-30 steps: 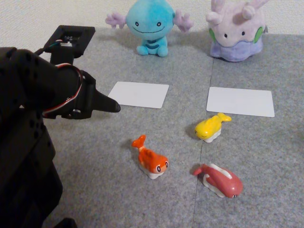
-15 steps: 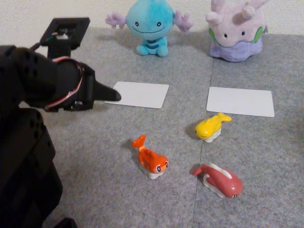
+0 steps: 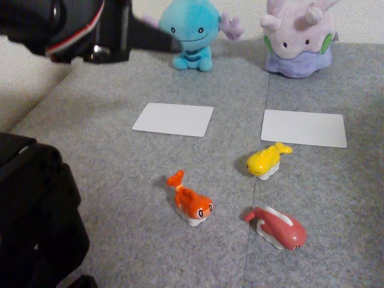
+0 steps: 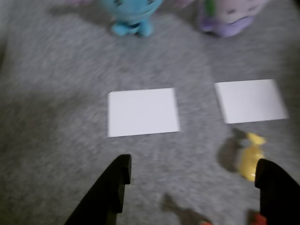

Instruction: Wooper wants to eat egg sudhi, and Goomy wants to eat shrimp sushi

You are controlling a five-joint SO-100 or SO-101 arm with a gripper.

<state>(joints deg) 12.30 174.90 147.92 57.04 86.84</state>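
Observation:
Wooper sits at the back of the grey mat, with Goomy to its right; both also appear at the top of the wrist view, Wooper and Goomy. The yellow egg sudhi lies below the right white card, and shows in the wrist view as egg sudhi. The orange shrimp sushi lies left of it, nearer the camera. My gripper is raised at the upper left, its tip in front of Wooper. In the wrist view the gripper is open, with nothing between its fingers.
Two white cards lie flat on the mat: the left card before Wooper and the right card before Goomy. A pinkish-red toy lies at the front right. The arm's black base fills the lower left.
The arm has risen and swung toward the back. The gripper went from beside the left card up to Wooper's height. The toys and cards have not moved.

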